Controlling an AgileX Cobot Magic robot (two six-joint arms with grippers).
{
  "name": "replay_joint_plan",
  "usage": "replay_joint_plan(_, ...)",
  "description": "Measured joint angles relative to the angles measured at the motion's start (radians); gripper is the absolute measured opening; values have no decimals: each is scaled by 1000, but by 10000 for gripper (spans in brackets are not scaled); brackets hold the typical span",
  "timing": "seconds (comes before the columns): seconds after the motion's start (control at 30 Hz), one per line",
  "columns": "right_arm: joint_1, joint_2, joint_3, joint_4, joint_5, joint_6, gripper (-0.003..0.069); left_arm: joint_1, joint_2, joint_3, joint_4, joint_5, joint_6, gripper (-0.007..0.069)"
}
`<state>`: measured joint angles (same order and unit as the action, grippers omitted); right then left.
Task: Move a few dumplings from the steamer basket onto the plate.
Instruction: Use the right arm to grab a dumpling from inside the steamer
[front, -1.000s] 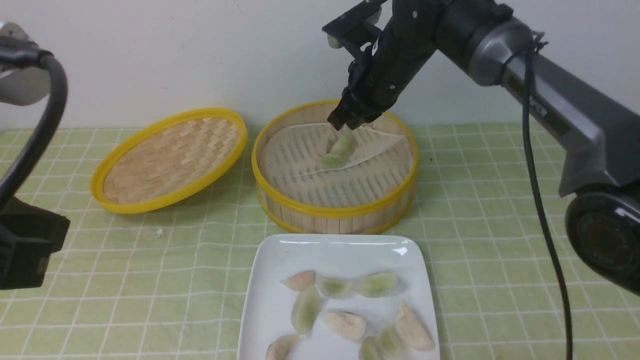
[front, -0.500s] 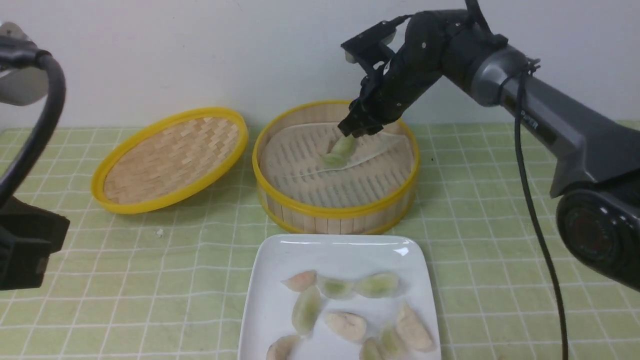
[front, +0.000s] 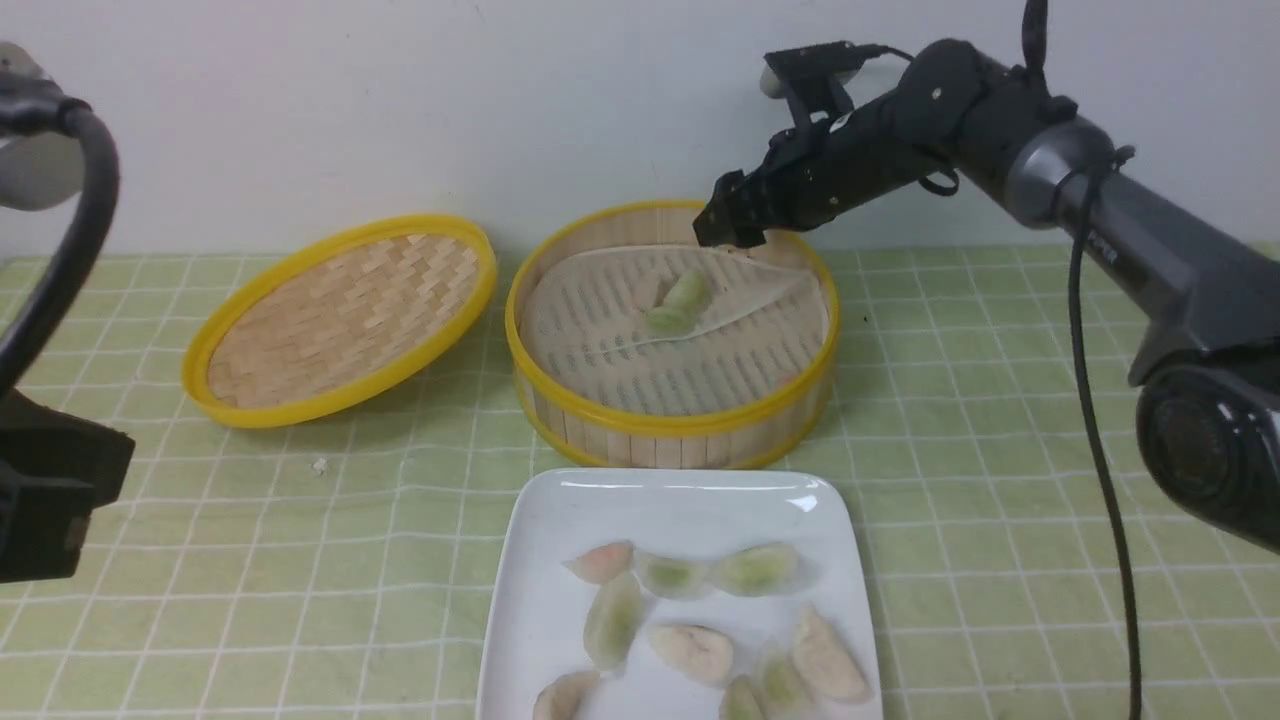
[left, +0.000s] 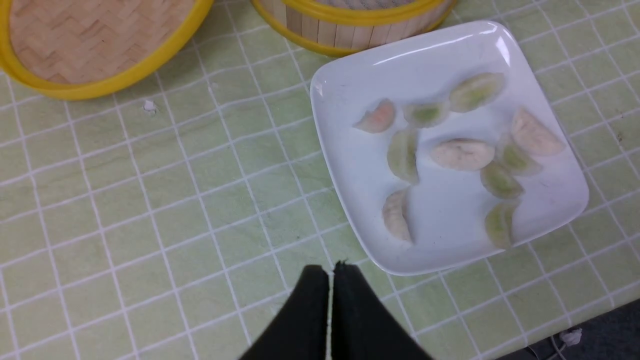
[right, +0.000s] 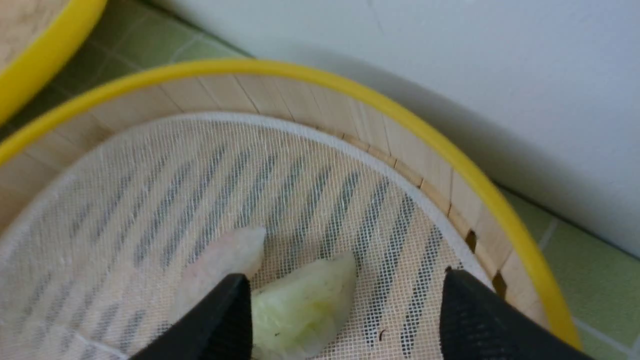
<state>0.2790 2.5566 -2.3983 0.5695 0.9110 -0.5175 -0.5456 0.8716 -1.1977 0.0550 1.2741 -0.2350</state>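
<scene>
Left gripper (left: 330, 267): its black fingers are pressed together, holding nothing, over the green cloth (left: 150, 210) just beside the plate.
Plate (front: 560, 500): white and square, right in front of the basket.
Dumplings (front: 690, 650): ten lie on the plate, green, beige and one pink.
Steamer basket (front: 670, 425): two green dumplings lie on its liner, with what may be a pale dumpling (right: 220, 270) touching them.
Lid (front: 340, 320): on the basket's left, tilted.
Right gripper (front: 730, 215): spread wide and empty, over the basket's far side.
</scene>
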Motion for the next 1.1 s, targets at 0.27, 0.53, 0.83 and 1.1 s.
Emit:
replay_joint_plan(0.27,16,42,0,37,-27,-73,462,0,0,0,0,0,-36,-6)
replay_joint_plan(0.53,30,58,1,41,-29,-119,462,0,0,0,0,0,-42,-6)
replay_joint_plan(0.83,32,79,-3,46,-7,-207,462,0,0,0,0,0,-43,-6)
replay_joint_plan(1.1,49,98,-7,80,-22,-280,432,0,0,0,-1,0,-45,-6)
